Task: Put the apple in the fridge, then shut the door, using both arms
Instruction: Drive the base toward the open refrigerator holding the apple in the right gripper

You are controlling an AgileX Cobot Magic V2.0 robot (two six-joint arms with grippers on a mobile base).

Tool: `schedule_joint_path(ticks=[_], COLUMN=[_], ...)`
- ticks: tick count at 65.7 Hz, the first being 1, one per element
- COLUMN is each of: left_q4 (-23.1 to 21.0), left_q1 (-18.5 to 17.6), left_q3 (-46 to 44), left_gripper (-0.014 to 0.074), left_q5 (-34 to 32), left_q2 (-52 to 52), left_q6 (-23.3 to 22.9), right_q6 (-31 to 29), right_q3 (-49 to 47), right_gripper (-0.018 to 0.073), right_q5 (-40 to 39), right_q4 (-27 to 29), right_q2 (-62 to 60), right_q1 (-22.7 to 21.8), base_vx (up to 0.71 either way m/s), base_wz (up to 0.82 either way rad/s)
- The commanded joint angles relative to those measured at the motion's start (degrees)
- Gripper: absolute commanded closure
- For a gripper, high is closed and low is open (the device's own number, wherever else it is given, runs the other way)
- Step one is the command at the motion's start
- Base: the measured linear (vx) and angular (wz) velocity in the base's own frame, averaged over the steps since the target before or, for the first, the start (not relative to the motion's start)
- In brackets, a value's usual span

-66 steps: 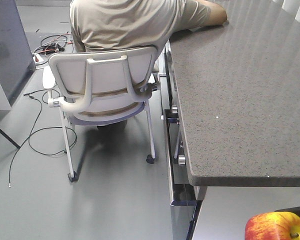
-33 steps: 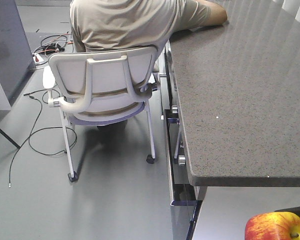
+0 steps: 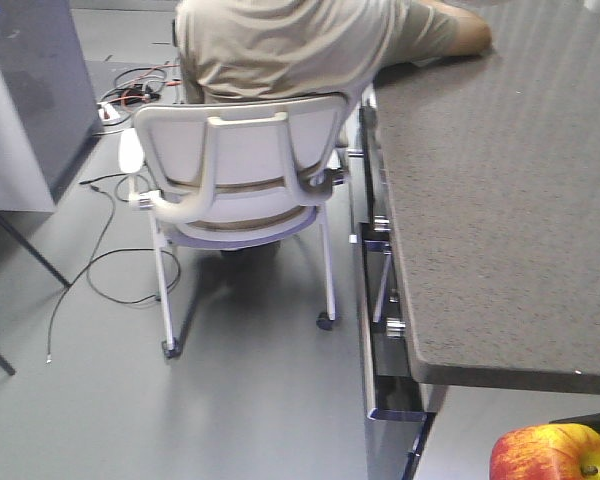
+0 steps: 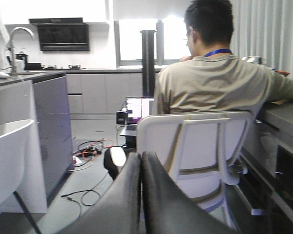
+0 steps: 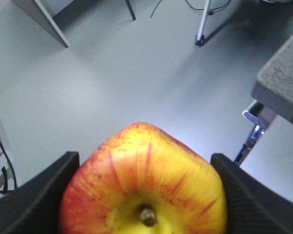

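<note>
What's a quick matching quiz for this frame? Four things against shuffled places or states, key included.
Things
1. apple
2. left gripper
3. chair
4. counter

Places or states
A. dark speckled top, along the right of the front view
B. clamped in the right gripper
C. shut, fingers pressed together
D. white, with a person seated in it

Pairs: 1-B, 2-C, 3-D, 4-A
</note>
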Motion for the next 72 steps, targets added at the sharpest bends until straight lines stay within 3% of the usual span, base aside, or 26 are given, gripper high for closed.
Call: schedule_joint_path(ticks=[1,41,72], left_q4=[-0.5,-0.5,-0.5], left_q1=[-0.5,-0.5,-0.5], left_q3=[1.5,1.5,1.5], left_gripper=[0.0603,0.0603,0.0603], left_q5=[-4.4,-4.4,-4.4], left_q2=[-0.1,-0.1,-0.1], left_q6=[-0.1,-0.1,-0.1], right_q6=[-0.2,-0.2,-0.2], right_q3=[-1.5,-1.5,-1.5], right_gripper=[0.0469,0.0469,0.0469], right_q5=[-2.1,-2.1,-2.1], right_q4=[2.7,2.7,2.7], right_q2=[0.2,0.2,0.2], right_q1=[0.2,0.2,0.2], base_vx=[0.00,-0.01,-0.03], base_wz=[0.31,0.35,0.58])
